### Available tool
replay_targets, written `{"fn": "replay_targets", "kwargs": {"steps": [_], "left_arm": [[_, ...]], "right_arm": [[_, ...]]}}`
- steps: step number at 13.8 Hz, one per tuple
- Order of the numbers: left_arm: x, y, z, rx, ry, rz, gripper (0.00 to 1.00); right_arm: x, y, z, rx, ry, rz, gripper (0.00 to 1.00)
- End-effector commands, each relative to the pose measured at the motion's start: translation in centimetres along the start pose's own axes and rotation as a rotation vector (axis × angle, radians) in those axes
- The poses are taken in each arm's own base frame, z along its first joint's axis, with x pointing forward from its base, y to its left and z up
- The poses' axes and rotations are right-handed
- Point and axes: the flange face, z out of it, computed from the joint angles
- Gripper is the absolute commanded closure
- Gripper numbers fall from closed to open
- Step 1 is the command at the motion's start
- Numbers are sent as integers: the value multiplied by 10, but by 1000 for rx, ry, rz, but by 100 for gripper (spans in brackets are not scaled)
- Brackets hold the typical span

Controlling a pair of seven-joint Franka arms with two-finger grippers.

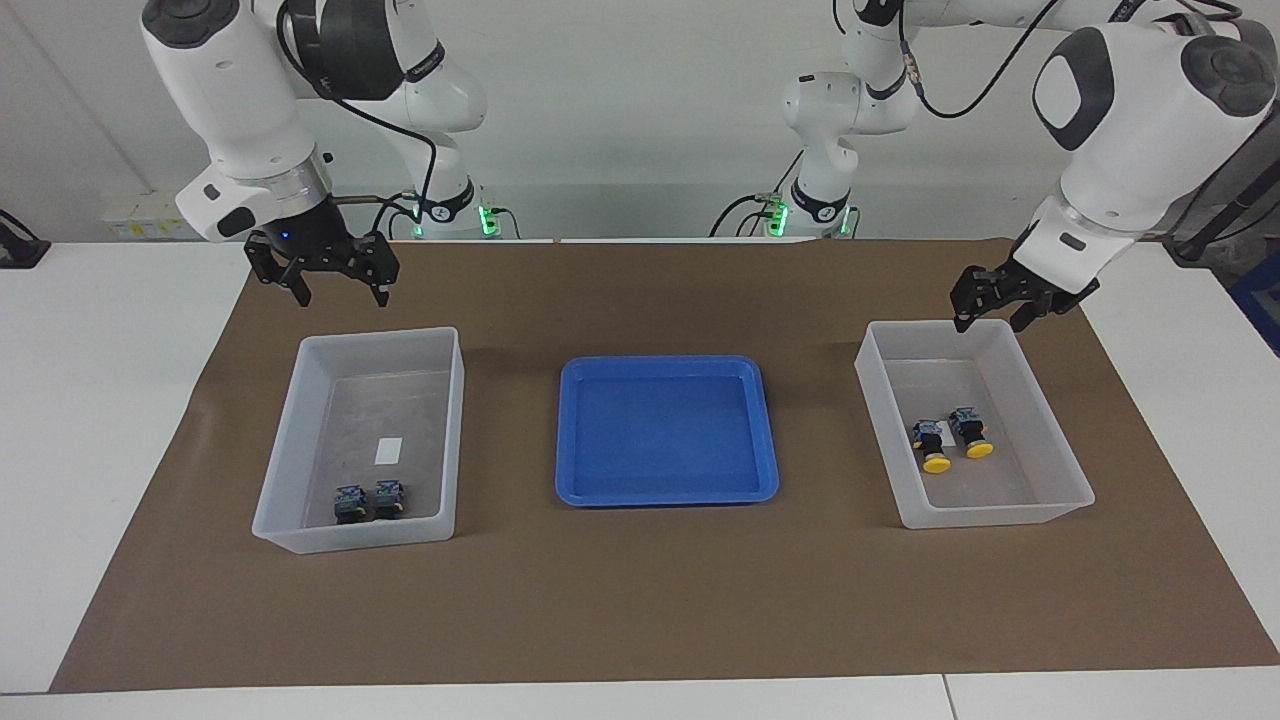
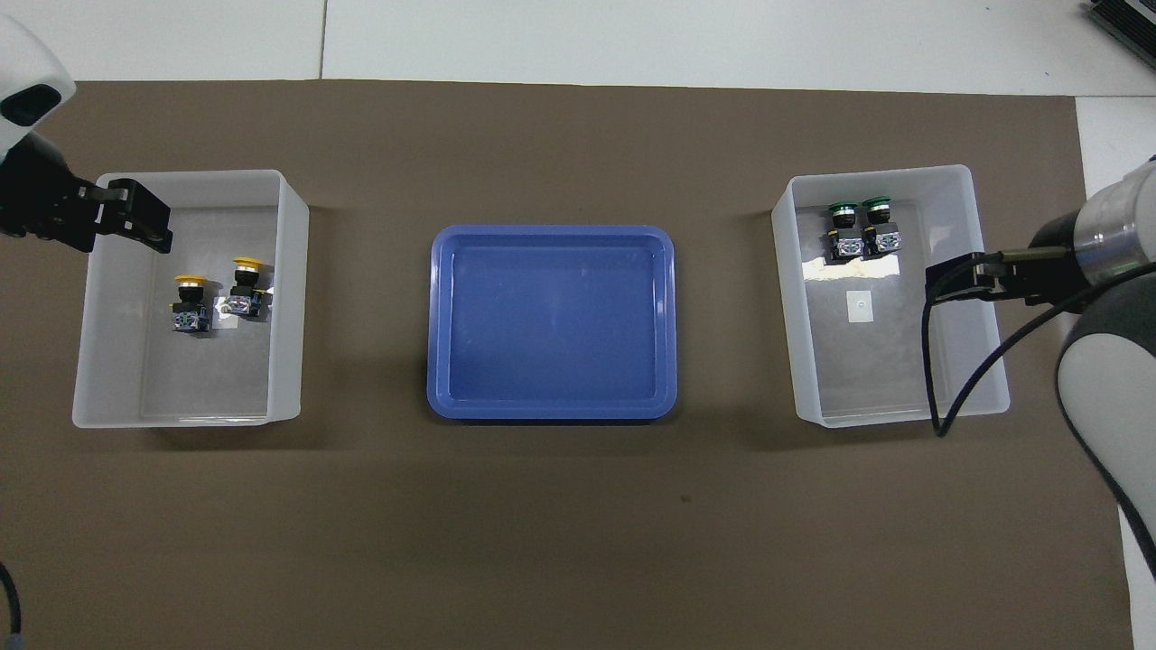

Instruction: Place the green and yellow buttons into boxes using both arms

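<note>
The two boxes [image 1: 300,440] [image 1: 1050,440] look like translucent whitish plastic, smooth, with a faint sheen on their floors. The blue tray [image 1: 667,370] is glossy plastic that catches soft reflections. A matt brown sheet [image 1: 640,600], papery or cloth-like, covers the smooth white counter [image 1: 90,400]. The yellow buttons [image 1: 950,438] and green buttons [image 2: 862,227] have shiny plastic caps on dull dark bodies, with metal-looking rings under the caps. The arms [image 1: 240,90] wear glossy white shells; each pincer [image 1: 340,290] [image 1: 990,315] is matt black.
</note>
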Motion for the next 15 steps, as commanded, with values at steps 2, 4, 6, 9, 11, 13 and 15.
{"fn": "replay_targets", "kwargs": {"steps": [2,4,6,9,11,13,15], "left_arm": [[-13,2,-12,6,47,6,0],[-15,1,0,5,85,11,0],[-14,2,6,4,123,13,0],[-13,12,6,12,139,33,0],[-12,19,6,16,146,62,0],[-12,18,7,24,143,98,0],[-13,17,6,61,141,120,0]], "right_arm": [[-5,-2,-3,19,-2,25,0],[-5,-3,-3,18,-2,25,0],[-6,-4,-2,18,-2,25,0],[-6,-4,-2,18,0,25,0],[-6,-4,-2,18,1,25,0],[-6,-4,-2,18,0,25,0],[-6,-4,-1,18,-2,25,0]]}}
